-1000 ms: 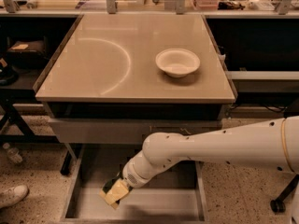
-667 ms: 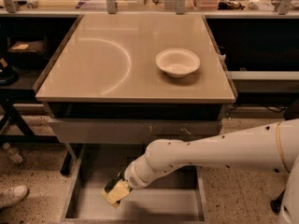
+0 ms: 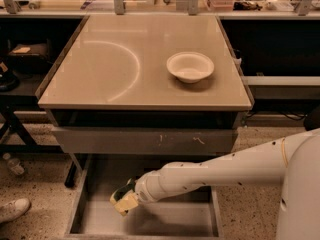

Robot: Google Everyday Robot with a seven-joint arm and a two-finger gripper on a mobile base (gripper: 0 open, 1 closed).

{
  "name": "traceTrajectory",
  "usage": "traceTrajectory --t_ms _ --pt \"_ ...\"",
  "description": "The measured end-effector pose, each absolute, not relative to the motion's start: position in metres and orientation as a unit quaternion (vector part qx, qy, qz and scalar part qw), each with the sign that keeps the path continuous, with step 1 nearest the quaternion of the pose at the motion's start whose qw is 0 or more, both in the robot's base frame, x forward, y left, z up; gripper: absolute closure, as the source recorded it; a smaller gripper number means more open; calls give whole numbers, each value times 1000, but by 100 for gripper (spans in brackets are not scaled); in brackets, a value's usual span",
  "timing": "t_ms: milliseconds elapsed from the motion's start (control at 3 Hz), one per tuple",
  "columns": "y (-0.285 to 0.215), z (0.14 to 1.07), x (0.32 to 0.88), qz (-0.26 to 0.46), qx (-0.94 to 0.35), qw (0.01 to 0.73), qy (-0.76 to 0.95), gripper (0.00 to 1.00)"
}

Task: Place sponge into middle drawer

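The sponge (image 3: 125, 202), pale yellow with a dark green layer, is held at the tip of my gripper (image 3: 123, 199). It hangs just above the left part of the open middle drawer (image 3: 165, 219), a shallow grey tray pulled out below the table. My white arm (image 3: 210, 176) reaches in from the right over the drawer. The gripper is shut on the sponge.
A white bowl (image 3: 190, 67) sits on the beige tabletop (image 3: 115, 64) at the right. A grey drawer front with pale scratch marks (image 3: 145, 140) lies above the open drawer. A shoe (image 3: 12, 210) is on the floor at the left. Dark shelving flanks both sides.
The gripper with the sponge has shifted a little lower over the drawer. Nothing else moved.
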State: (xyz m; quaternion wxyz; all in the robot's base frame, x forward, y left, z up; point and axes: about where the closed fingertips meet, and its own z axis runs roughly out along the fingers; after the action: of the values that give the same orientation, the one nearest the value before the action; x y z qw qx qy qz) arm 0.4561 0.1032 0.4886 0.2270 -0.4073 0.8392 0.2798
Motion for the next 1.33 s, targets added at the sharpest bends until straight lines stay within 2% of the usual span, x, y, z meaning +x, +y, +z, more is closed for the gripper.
traceTrajectory --t_ms 667,1333 --pt "107 442 489 279 -395 233 844 100" --pt "106 409 497 289 -378 221 851 100"
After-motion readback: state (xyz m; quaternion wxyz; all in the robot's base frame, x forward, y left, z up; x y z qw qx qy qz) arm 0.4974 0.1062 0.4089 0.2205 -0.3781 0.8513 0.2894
